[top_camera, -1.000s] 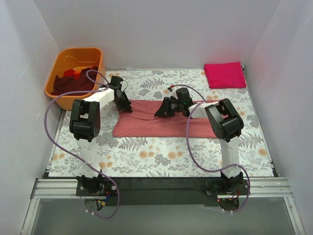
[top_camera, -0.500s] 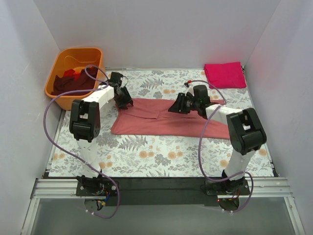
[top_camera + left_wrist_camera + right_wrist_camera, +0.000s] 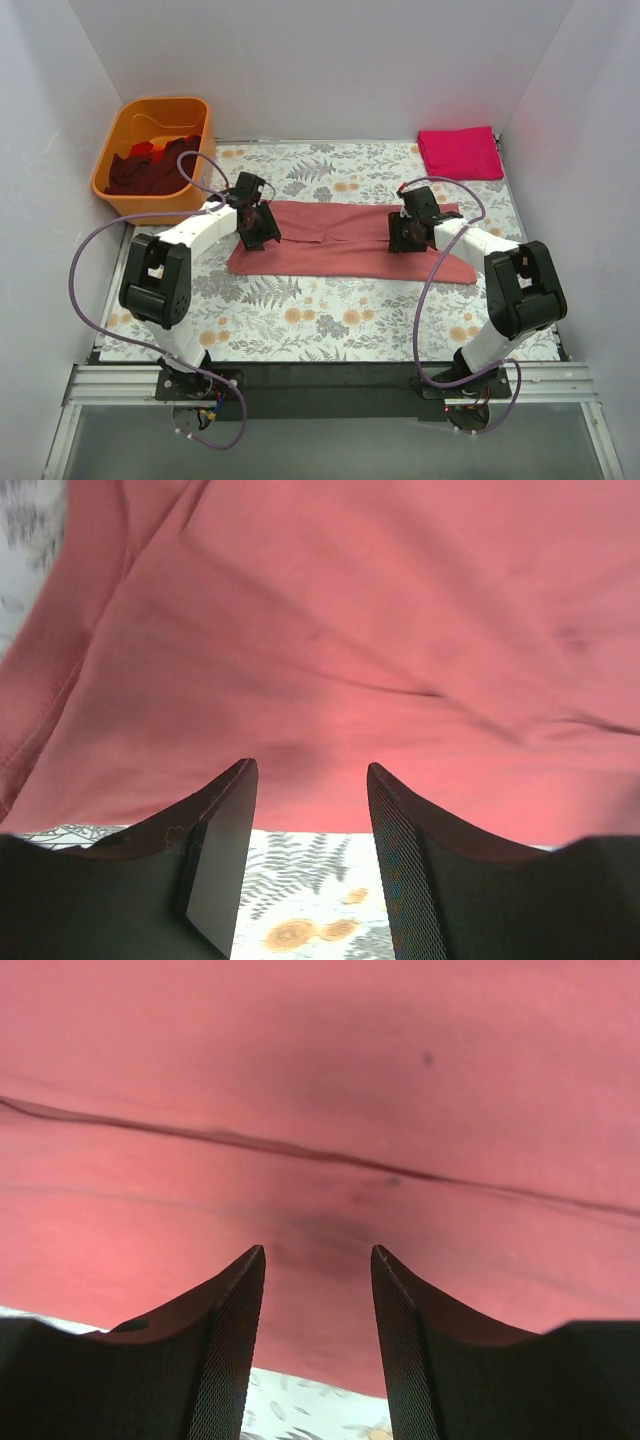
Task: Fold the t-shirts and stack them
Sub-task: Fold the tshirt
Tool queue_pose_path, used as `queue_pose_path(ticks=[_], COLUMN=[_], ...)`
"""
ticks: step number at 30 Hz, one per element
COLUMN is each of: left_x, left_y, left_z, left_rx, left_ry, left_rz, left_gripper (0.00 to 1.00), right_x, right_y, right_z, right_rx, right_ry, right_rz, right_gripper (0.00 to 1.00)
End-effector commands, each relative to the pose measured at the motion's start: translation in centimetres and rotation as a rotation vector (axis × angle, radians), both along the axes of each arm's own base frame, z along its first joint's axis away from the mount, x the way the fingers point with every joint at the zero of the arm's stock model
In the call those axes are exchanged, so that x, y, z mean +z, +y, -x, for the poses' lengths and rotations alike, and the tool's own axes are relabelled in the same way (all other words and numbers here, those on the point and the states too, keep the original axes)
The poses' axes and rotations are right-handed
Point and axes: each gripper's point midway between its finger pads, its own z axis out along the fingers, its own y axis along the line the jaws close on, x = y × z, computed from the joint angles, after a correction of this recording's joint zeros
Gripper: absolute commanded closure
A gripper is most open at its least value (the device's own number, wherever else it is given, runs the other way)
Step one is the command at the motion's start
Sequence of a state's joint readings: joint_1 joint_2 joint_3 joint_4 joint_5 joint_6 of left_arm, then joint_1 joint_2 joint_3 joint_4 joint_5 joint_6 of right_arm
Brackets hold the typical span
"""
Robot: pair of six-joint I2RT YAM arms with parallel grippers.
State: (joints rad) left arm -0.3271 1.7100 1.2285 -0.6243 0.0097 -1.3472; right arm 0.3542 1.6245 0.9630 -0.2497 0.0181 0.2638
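I read the left tool (image 3: 257, 231) and right tool (image 3: 406, 235) both spread apart, over the salmon shirt (image 3: 335, 247) flat on the desk (image 3: 330, 322).

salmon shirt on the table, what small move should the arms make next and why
The salmon shirt lies flat as a long strip. The left gripper and right gripper hover open over it, gripping nothing, and each wrist view shows an edge of the cloth between the fingers. So probably lower both and close on that edge.
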Motion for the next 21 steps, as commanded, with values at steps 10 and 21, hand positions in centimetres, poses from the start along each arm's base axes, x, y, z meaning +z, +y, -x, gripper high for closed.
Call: queue_pose_path(ticks=[10,21], left_x=[-8.8,-10.5], left_y=[2.1,0.1], left_z=[-1.9,-11.2], left_rx=[0.014,-0.102], left_ry=[0.184,0.125], left_rz=[-0.2,-0.269], left_gripper=[0.54,0.5], right_x=[-3.9,1.7], right_y=[-1.1,11.7], right_z=[10.3,21.7], right_rx=[0.144,0.515], right_ry=[0.255,0.366], right_rz=[0.175,-0.055], right_gripper=[0.43,0.43])
